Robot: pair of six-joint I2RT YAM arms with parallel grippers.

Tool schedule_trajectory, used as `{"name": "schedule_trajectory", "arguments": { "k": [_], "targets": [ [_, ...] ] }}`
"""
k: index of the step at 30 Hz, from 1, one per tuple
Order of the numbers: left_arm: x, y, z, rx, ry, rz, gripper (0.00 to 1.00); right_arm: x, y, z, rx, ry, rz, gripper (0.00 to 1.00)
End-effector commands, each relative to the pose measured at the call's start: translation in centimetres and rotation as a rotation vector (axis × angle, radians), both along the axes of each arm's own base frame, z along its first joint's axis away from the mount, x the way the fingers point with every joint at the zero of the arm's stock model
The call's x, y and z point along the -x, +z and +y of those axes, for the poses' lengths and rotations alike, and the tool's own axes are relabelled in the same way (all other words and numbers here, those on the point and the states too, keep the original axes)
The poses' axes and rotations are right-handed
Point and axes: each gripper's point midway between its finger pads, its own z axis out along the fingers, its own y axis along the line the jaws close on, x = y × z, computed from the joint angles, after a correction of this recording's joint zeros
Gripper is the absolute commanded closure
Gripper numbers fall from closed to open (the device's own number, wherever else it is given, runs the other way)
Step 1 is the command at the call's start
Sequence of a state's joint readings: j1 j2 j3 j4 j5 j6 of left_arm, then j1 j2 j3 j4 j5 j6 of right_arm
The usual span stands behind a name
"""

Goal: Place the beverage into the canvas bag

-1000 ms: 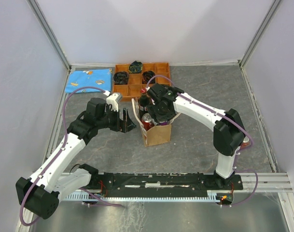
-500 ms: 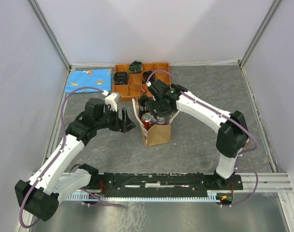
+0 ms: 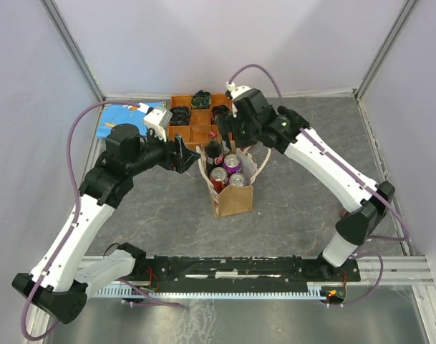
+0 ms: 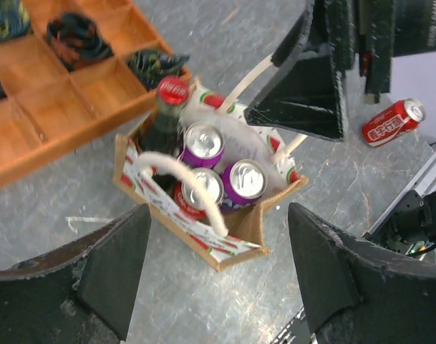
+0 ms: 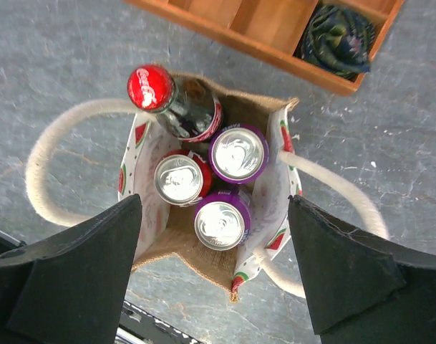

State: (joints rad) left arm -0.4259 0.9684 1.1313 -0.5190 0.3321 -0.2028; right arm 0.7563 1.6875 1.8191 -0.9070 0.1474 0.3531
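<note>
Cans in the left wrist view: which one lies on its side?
The red can on the table, outside the canvas bag; the three cans inside stand upright.

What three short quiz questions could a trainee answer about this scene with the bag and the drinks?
1. How many drinks cans stand inside the tan canvas bag with white rope handles?
2. True or false: the right tool is shut on the dark bottle with the red cap.
3. Where is the loose red drinks can? A: inside the bag. B: lying on the grey table. C: held in the right tool.

Key: 1: three, two purple and one red. 2: false, it is open above the bag. 3: B.
</note>
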Motion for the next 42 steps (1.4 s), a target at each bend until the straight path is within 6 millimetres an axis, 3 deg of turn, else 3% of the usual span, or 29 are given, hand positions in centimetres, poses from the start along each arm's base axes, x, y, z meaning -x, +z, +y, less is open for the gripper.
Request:
{"name": "schedule_trajectory", "arguments": {
  "k": [1,4,7,12,19,27,39,42],
  "targets": [
    [-0.1,4.6,-1.6,-0.037,-0.093,-0.213,0.17,-1.4,5.8,-2.6,-0.095,-0.104,-0.117,0.09],
    [0.6,5.0,-3.0,-0.078,-0.170,-0.270,0.17,-2.1,6.8,-5.9,-0.106,-0.181,-0.123,0.09],
    [2.3,3.9,-5.3,-0.151,-0.290,-0.316,0.17,-2.6,6.5,-9.9,-0.070,-0.269,-0.109,0.09],
    [3.7,-0.7,-7.6,-0.304,-0.422,-0.319,0.16,-2.1,5.1,-15.9,-0.002,-0.392,-0.070,0.09],
    [4.2,-7.4,-8.1,-0.431,-0.475,-0.283,0.16,-0.1,2.8,-21.5,0.038,-0.516,-0.012,0.09],
    [3.7,-11.6,-8.1,-0.491,-0.472,-0.282,0.15,1.5,0.7,-24.2,0.029,-0.576,0.043,0.09],
    [3.5,-12.5,-9.2,-0.478,-0.482,-0.291,0.13,2.7,-0.7,-25.7,0.035,-0.606,0.076,0.09],
    [3.9,-11.1,-9.5,-0.449,-0.486,-0.294,0.14,2.8,-0.5,-26.0,0.026,-0.610,0.074,0.09]
  ]
}}
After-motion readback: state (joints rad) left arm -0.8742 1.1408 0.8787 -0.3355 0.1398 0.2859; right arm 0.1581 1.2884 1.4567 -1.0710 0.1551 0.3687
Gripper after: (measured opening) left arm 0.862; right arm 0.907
